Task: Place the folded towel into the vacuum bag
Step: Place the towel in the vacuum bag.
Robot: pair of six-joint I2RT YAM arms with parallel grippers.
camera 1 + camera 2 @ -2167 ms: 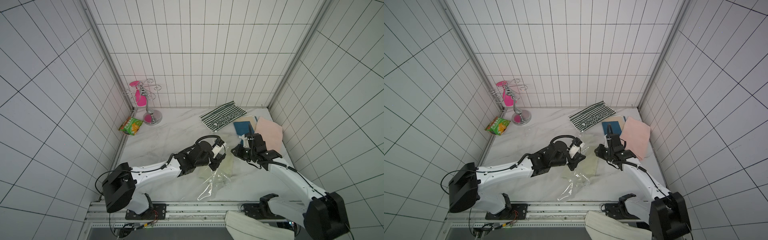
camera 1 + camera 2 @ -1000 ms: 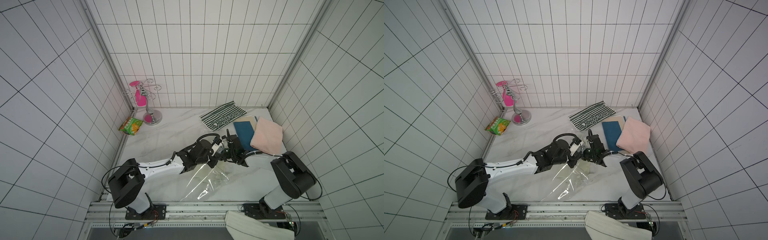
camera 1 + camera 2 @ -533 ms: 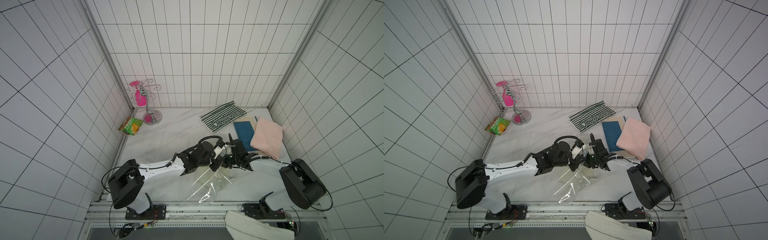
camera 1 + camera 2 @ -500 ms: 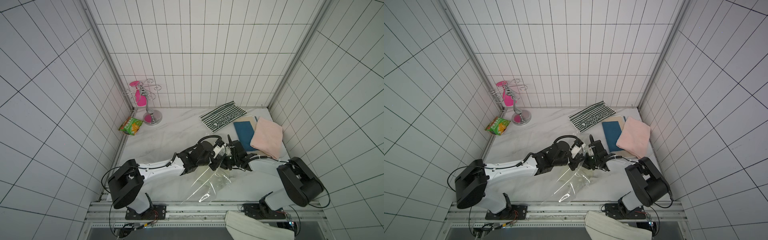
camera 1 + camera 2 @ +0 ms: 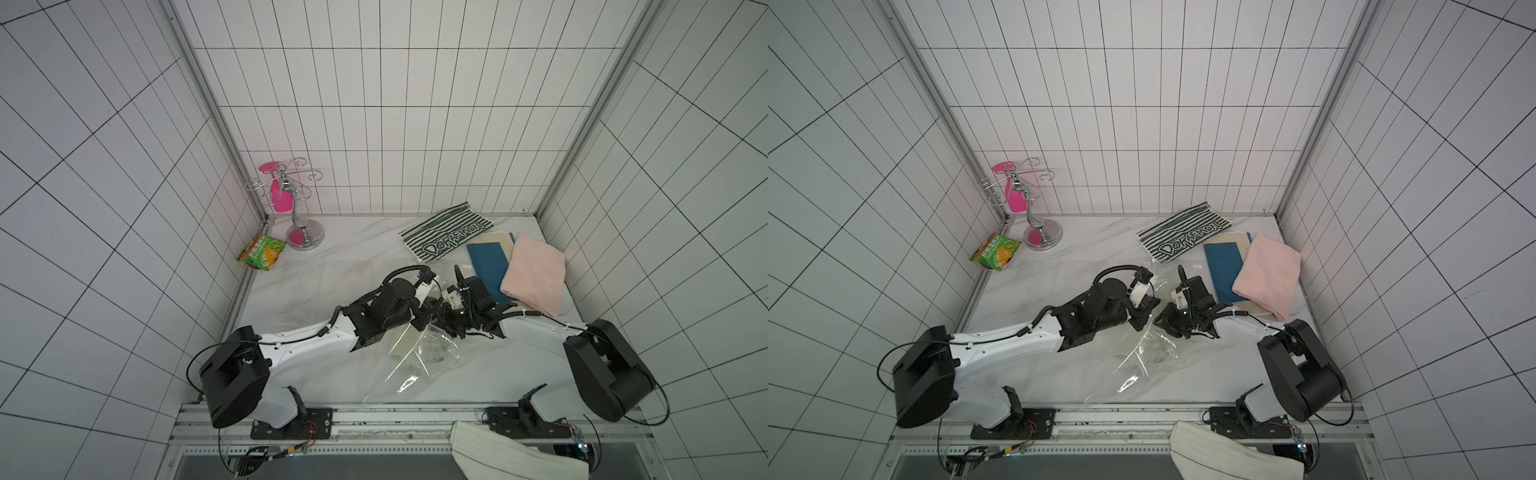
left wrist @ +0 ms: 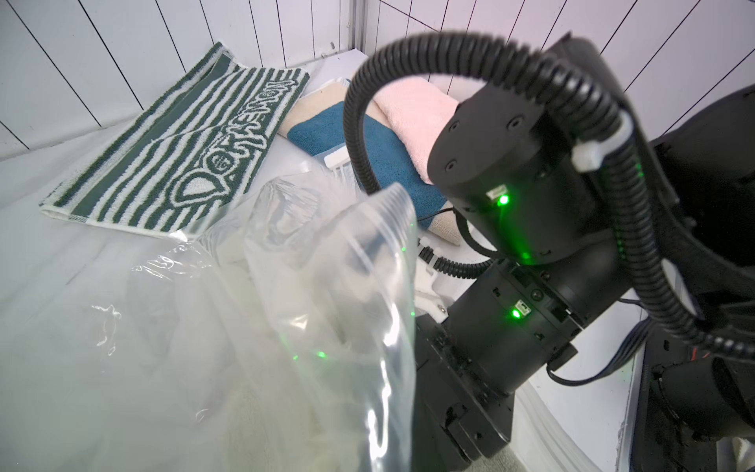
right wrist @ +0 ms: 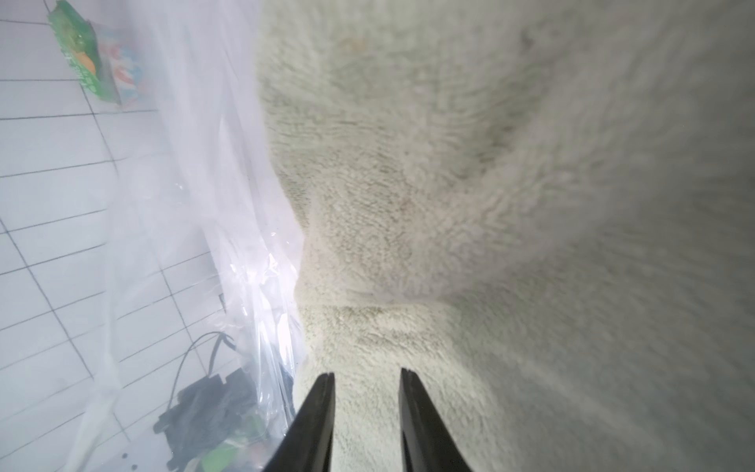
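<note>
Near the front middle of the table the bag [image 5: 415, 368] lies crumpled and clear. I can see the towel [image 5: 402, 345] inside it, a cream fold just past the mouth (from the right wrist it fills nearly the whole view). My left gripper [image 5: 1144, 318] is closed. The bag's zip edge [image 6: 392, 212] rises right up to it, so I read it as pinching that edge, though the fingers themselves are hidden from me. My right gripper [image 7: 365, 374] is reaching into the mouth with plastic along one side. Its two black fingers [image 7: 322, 408] stand a little apart with their tips at the towel's pile, and nothing is visibly caught between them. Both grippers nearly meet over the mouth. Farther back on the right, well outside the bag, lie a striped mat [image 5: 446, 237], a blue cloth [image 5: 486, 266] and a pink cloth [image 5: 534, 274].
</note>
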